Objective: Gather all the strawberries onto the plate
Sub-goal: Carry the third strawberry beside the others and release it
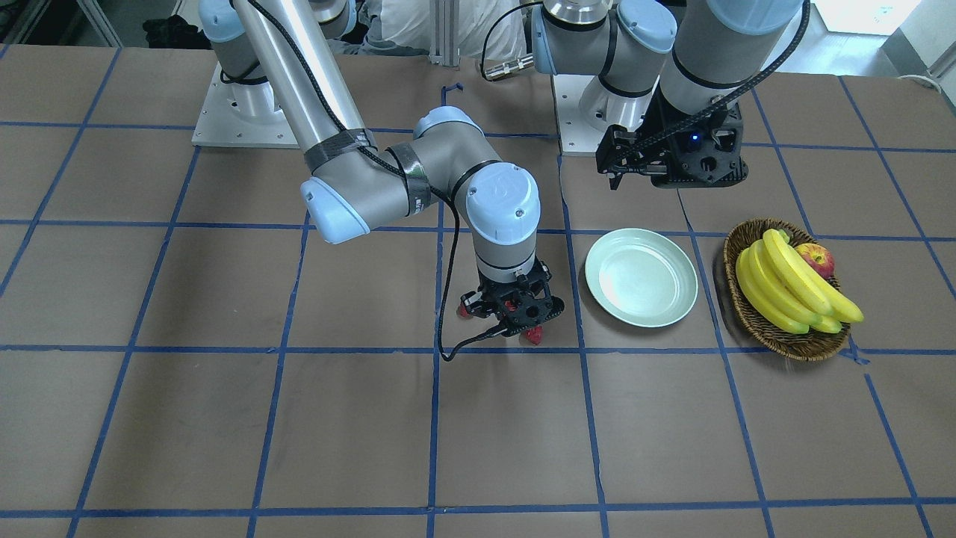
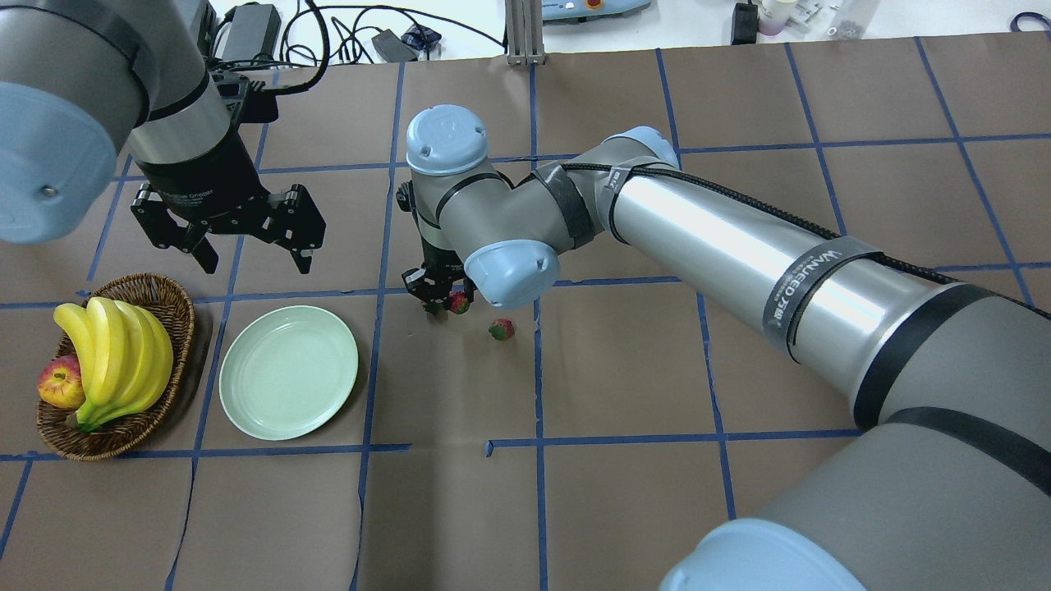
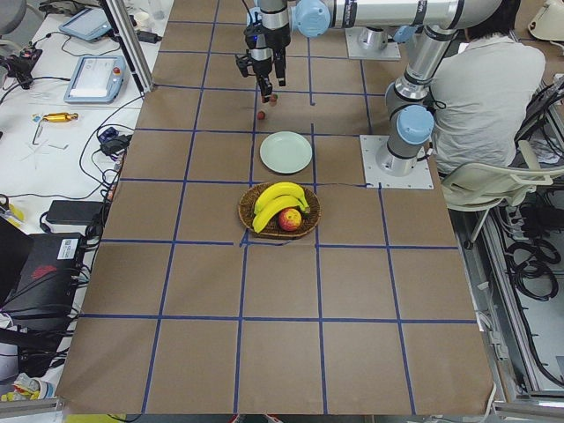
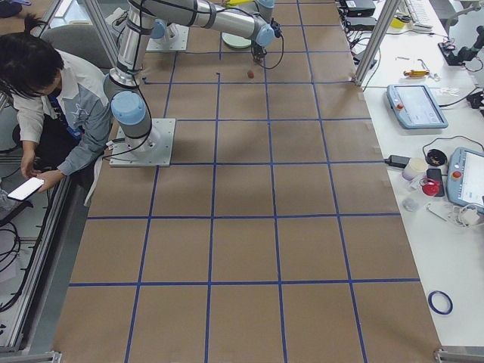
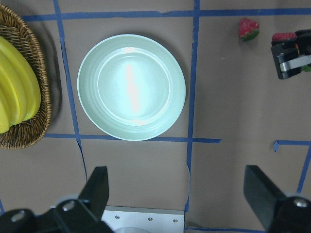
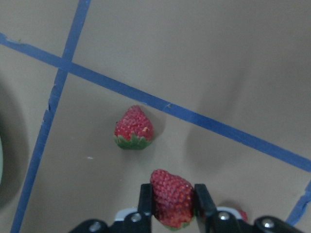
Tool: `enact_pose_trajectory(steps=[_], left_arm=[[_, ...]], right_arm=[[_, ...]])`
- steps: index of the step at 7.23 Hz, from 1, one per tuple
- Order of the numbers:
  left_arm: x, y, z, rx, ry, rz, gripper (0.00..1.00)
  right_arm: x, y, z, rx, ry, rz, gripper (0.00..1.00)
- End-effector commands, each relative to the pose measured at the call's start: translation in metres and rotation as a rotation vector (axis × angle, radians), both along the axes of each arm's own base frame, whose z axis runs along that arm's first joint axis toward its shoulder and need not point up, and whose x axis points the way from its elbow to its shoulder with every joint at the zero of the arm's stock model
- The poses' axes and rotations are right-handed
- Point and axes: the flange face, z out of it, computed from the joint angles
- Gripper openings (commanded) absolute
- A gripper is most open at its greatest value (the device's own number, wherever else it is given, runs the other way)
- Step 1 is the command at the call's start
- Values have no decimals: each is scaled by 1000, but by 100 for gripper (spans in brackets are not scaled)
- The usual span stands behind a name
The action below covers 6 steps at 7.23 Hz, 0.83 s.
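Note:
My right gripper point(image 6: 171, 195) is shut on a red strawberry point(image 6: 170, 196), held just above the table right of the plate point(image 2: 287, 371). A second strawberry point(image 6: 133, 127) lies on the brown paper just beyond it, toward the plate, and also shows in the front view as a strawberry point(image 1: 533, 336). A third strawberry point(image 2: 501, 329) lies on the table on the other side of the gripper. The pale green plate point(image 5: 131, 87) holds nothing. My left gripper point(image 2: 254, 254) hangs open above the table behind the plate, with nothing between its fingers point(image 5: 97, 189).
A wicker basket point(image 2: 168, 289) with bananas point(image 2: 115, 353) and an apple point(image 2: 59, 383) stands left of the plate. Blue tape lines grid the brown table cover. A person point(image 3: 489, 88) sits behind the arms' bases.

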Motion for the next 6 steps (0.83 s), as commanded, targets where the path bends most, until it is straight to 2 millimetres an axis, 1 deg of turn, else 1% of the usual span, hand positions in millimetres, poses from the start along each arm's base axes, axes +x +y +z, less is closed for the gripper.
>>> enact_pose_trajectory(steps=[1,2,4,5,6], left_arm=[[0,1,-2,4,0,0,100],[0,1,-2,4,0,0,100],[0,1,-2,4,0,0,100],[0,1,-2,4,0,0,100],[0,1,-1,2,0,0,100]], right_arm=[[-3,5,-9,14,11,4,15],[-4,7,-14,26,15,6,35],[-4,9,-16,34,13,5,83],[-5,11,-16,42,17,5,99],[-6,12,-9,35,14,5,100]])
